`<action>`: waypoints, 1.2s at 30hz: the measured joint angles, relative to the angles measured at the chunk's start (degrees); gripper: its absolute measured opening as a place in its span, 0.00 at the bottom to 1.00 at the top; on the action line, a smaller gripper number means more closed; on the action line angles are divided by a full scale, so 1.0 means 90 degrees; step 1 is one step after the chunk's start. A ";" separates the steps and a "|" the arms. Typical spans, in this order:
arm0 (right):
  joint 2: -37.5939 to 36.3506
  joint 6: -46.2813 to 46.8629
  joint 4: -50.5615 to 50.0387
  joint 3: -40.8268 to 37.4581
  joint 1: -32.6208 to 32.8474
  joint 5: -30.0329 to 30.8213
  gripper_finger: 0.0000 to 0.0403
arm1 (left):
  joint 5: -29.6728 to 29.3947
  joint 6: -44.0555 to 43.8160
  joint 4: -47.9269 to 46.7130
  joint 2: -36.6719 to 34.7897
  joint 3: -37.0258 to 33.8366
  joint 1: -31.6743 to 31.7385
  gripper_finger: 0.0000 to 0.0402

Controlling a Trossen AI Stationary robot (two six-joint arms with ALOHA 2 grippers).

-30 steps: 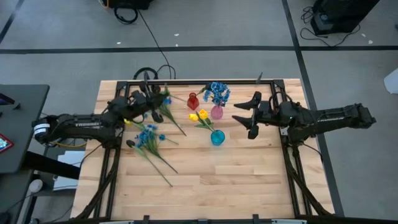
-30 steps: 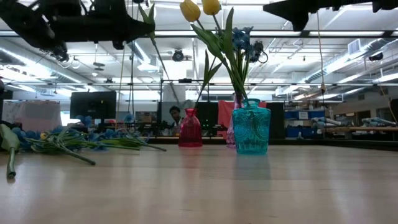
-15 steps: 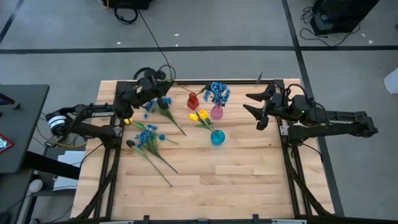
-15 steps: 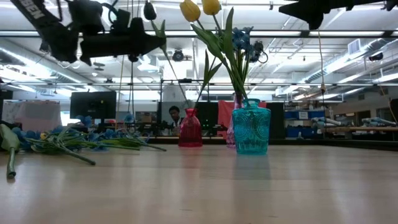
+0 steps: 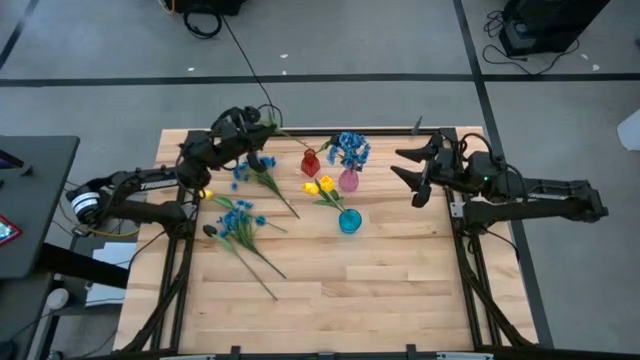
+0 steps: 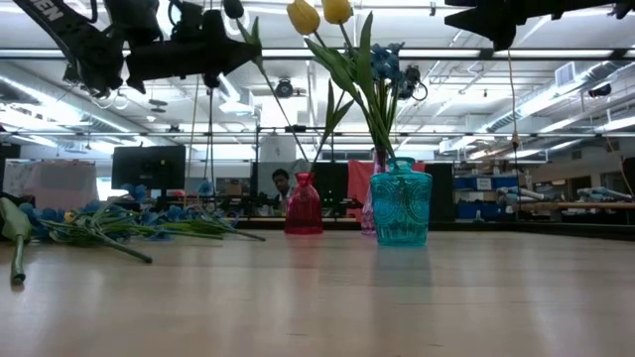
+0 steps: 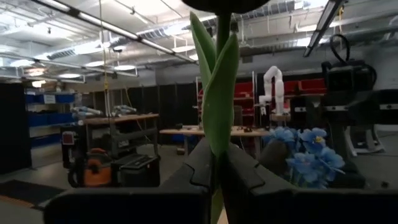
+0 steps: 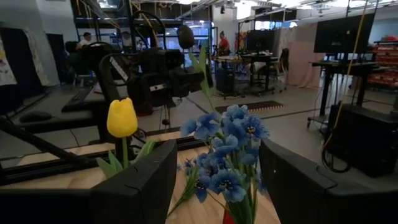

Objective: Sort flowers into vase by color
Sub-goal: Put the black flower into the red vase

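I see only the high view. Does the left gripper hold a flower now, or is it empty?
Observer: It holds one. In the left wrist view the left gripper is shut on a green stem with a leaf.
Operator: Which colour is the bloom?
Observer: Dark, near black. The low view shows the bloom high above the table.
Operator: And the right gripper?
Observer: Its wrist view shows the right gripper open, holding nothing.

teal vase (image 5: 349,221), red vase (image 5: 310,163), pink vase (image 5: 348,181), yellow tulips (image 5: 319,185), blue blossoms (image 5: 349,148)
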 joint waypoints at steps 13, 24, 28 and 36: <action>0.0000 0.0003 0.0010 0.0005 -0.0094 -0.0011 0.58 | -0.0002 -0.0042 -0.0512 -0.0069 -0.0002 0.0027 0.05; 0.0118 0.0004 0.0031 0.0007 -0.0094 -0.0013 0.58 | 0.0191 -0.0204 -0.0368 0.1062 0.0359 0.0027 0.05; 0.0241 0.0074 0.0064 0.0007 -0.0094 -0.0065 0.58 | 0.0448 -0.0248 -0.0548 0.1626 0.0731 0.0025 0.05; 0.0282 0.0079 0.0063 0.0007 -0.0094 -0.0084 0.58 | 0.0552 -0.0179 -0.0948 0.2268 0.1098 0.0025 0.05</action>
